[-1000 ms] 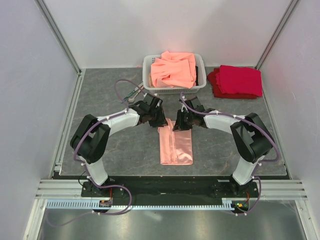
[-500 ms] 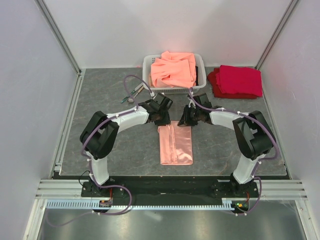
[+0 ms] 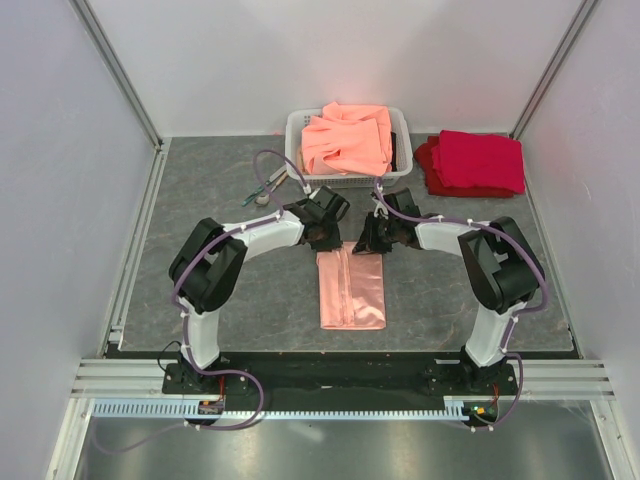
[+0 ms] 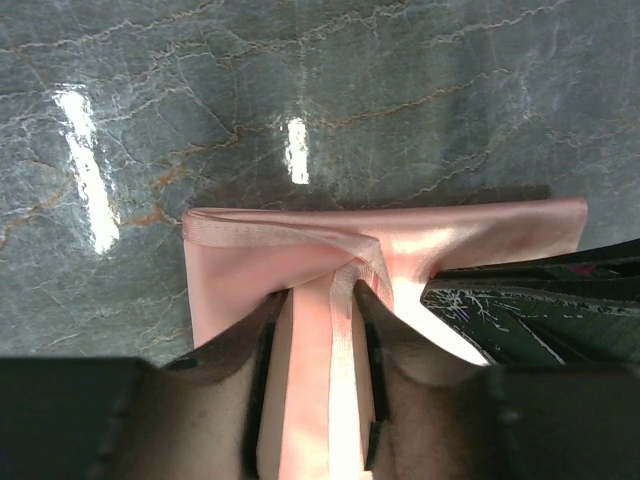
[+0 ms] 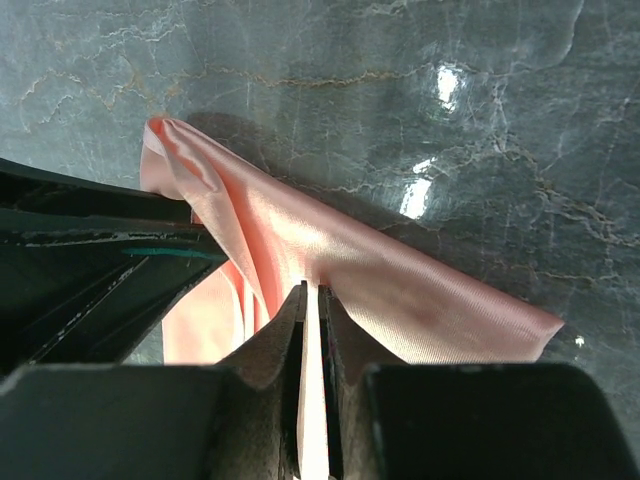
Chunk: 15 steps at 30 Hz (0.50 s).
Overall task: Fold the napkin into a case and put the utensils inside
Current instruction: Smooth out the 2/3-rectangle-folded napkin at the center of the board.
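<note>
Looking from above, the napkin [image 3: 352, 292] is seen folded into a long strip at the middle of the desk [image 3: 200, 190]. At its far end are the left end effector [image 3: 327, 240] and the right end effector [image 3: 366, 242]. A basket [image 3: 298, 150] of orange cloths [image 3: 348, 138] and red cloths [image 3: 478, 162] are set farther back. In the left wrist view, a raised pleat of napkin lies between narrowly set fingers. In the right wrist view, the napkin lies under almost closed fingers.
</note>
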Motion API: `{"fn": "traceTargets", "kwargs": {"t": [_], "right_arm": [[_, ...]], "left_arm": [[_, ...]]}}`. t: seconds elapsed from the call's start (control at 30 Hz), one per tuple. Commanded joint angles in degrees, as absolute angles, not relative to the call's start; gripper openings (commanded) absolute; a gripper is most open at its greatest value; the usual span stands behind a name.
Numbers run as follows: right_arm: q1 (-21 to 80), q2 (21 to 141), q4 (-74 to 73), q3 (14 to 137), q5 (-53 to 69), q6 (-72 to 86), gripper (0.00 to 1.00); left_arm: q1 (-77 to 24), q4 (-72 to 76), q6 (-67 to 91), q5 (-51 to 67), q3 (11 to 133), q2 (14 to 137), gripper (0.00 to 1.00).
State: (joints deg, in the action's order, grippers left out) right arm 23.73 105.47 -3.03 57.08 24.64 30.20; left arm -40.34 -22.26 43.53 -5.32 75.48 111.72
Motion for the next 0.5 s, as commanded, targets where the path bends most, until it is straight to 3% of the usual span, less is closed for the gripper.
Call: {"fn": "traceTargets", "kwargs": {"t": [0.0,0.17,0.47], "right_arm": [[23.8,106.7,-0.5,57.7,25.5,30.0,0.14],[23.7,107.8,-0.4,57.7,25.3,29.8,0.12],[23.6,109.2,-0.4,57.7,25.0,29.3,0.08]], "left_arm": [[-40.7,-22.1,41.4,-7.0,78.2,113.2,0.32],[-41.0,-22.3,41.0,-5.0,78.7,112.7,0.09],[-41.2,-22.9,43.2,-0.4,78.4,110.1,0.02]]}}
